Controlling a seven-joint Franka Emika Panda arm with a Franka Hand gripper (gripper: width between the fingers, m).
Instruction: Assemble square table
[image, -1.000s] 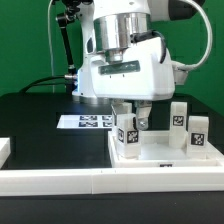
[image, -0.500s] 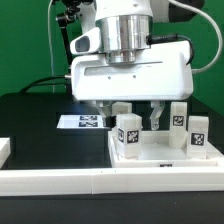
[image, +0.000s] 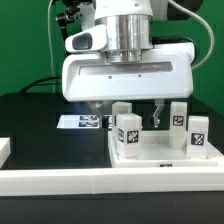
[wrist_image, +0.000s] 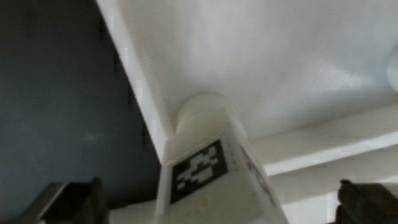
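Pretty tight shot from the wrist cam here. One white blocky leg (wrist_image: 214, 150) sits right in the middle, standing upright on the white square slab (wrist_image: 267, 50), rounded end away from the camera. It's got a black-and-white tag (wrist_image: 199, 168) on the side facing the lens, a bit blurry but readable as a tag. The slab fills most of the frame behind it, and its raised rim (wrist_image: 338, 130) runs across just past the leg. Beside the slab you get the dark table (wrist_image: 63, 110). The two dark fingers (wrist_image: 71, 200) poke in at the frame edge, one on each side of the leg, spread wide and not touching it.
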